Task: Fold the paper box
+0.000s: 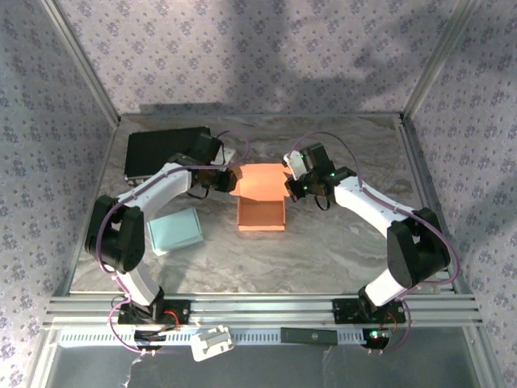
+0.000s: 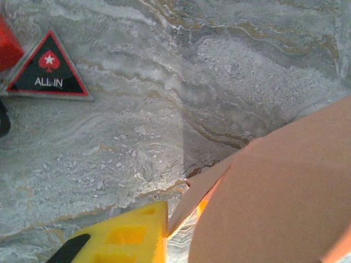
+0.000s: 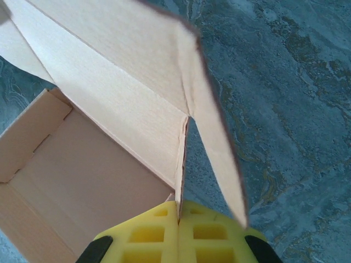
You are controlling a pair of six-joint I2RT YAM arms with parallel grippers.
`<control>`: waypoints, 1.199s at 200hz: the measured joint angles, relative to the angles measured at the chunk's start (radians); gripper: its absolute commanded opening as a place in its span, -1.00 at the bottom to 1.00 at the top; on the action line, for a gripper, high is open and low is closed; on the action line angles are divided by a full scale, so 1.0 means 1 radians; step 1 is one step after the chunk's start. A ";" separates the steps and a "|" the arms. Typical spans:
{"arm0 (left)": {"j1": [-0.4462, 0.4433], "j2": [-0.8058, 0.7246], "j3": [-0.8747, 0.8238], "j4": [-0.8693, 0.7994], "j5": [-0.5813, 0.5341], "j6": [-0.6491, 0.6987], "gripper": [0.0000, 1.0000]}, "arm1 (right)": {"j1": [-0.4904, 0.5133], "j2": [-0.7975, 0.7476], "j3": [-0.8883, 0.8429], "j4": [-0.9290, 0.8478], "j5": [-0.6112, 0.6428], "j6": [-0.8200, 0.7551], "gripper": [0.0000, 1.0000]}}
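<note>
**A:** Where's the box?

**B:** The orange box (image 1: 261, 214) sits mid-worktop (image 1: 339, 242) in the top view. Its tray is open upward and its lid (image 1: 260, 179) is raised on the 12 o'clock side.

**A:** Right tool?

**B:** The right tool (image 1: 288, 187) is at the lid's 3 o'clock edge. Its wrist view shows the yellow pads (image 3: 148, 235) pressed together, pinching a thin card edge of the box at the corner of the lid.

**A:** And the left tool?

**B:** The left tool (image 1: 229, 181) is at the lid's 9 o'clock edge. Its wrist view shows one yellow pad (image 2: 137, 235) just beside a small flap (image 2: 200, 192). I cannot tell whether it is spread or gripping.

**A:** Anything else around?

**B:** There's a black case (image 1: 166, 152) at 10 o'clock from the box and a blue carton (image 1: 178, 230) at 8 o'clock, both apart from it. In the left wrist view, a triangular "ALL IN" card (image 2: 48, 68) lies flat on the worktop.
</note>
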 measured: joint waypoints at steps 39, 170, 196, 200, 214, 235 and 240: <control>-0.024 -0.003 -0.010 0.028 -0.057 -0.081 -0.92 | 0.041 0.000 0.000 0.039 0.032 0.059 -1.00; -0.080 -0.058 -0.067 0.186 -0.251 -0.303 -1.00 | 0.096 0.072 -0.017 0.312 0.232 0.280 -1.00; -0.071 -0.056 -0.068 0.226 -0.249 -0.309 -1.00 | 0.095 0.095 -0.026 0.410 0.263 0.288 -1.00; -0.066 -0.054 -0.068 0.234 -0.248 -0.309 -1.00 | 0.095 0.097 -0.027 0.424 0.267 0.288 -1.00; -0.051 -0.039 -0.058 0.256 -0.239 -0.309 -1.00 | 0.096 0.109 -0.027 0.468 0.281 0.288 -1.00; -0.029 0.007 -0.015 0.275 -0.220 -0.308 -1.00 | 0.091 0.146 -0.019 0.517 0.289 0.288 -1.00; -0.023 0.022 -0.001 0.278 -0.216 -0.308 -1.00 | 0.090 0.159 -0.014 0.525 0.289 0.288 -1.00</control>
